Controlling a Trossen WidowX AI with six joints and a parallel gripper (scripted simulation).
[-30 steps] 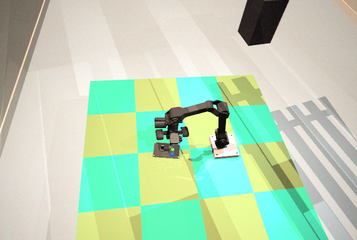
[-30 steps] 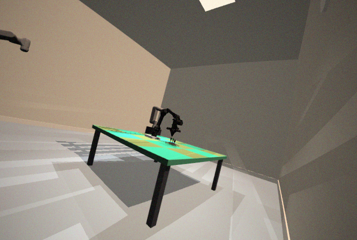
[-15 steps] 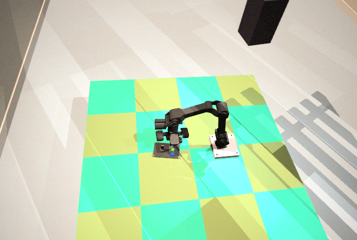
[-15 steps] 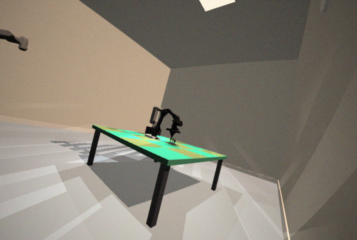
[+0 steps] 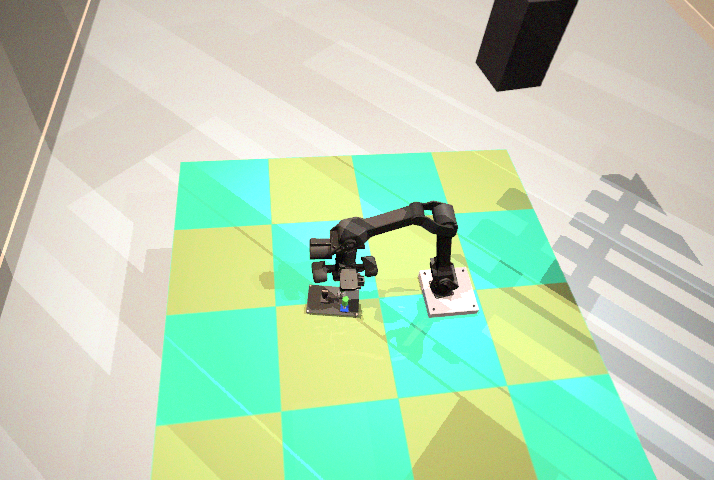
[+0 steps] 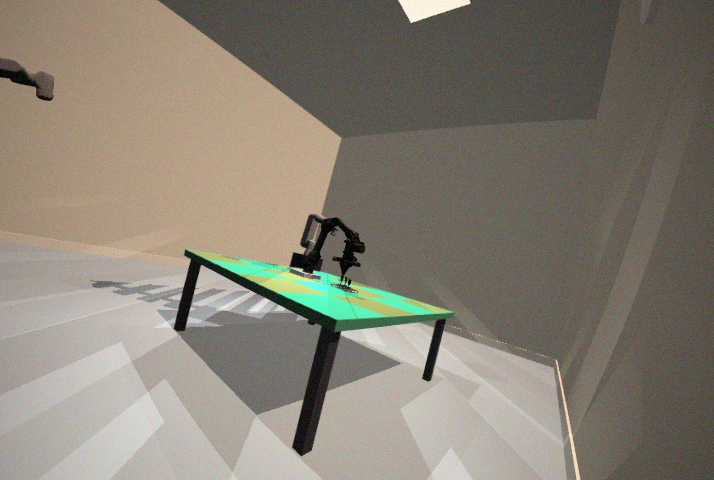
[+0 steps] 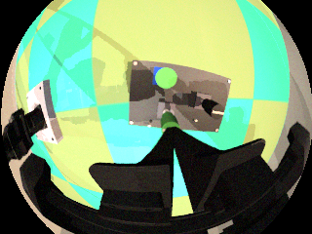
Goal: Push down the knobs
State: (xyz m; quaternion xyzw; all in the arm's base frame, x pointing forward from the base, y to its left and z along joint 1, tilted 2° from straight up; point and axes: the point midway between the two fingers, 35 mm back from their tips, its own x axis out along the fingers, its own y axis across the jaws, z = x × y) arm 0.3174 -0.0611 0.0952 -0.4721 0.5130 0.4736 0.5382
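The dark circuit board point(image 5: 319, 307) point(image 7: 139, 111) stands on the checkered table. One green knob point(image 5: 345, 300) point(image 7: 166, 78) stands above a blue potentiometer point(image 5: 344, 309) point(image 7: 155, 73). A second, darker green knob point(image 7: 169, 120) stands near the board edge closest to the gripper in the wrist view. My gripper point(image 6: 344, 275) point(image 7: 173, 131) is shut with nothing seen between its fingers. Its tips are right at the second knob, overlapping its edge in the wrist view; whether they touch it cannot be told. How far down either knob sits is not clear.
A black part with a white mark point(image 7: 211, 106) and smaller dark parts stand on the board. The arm's white base plate point(image 5: 465, 304) point(image 7: 55, 132) is to the right in the top view, left in the wrist view.
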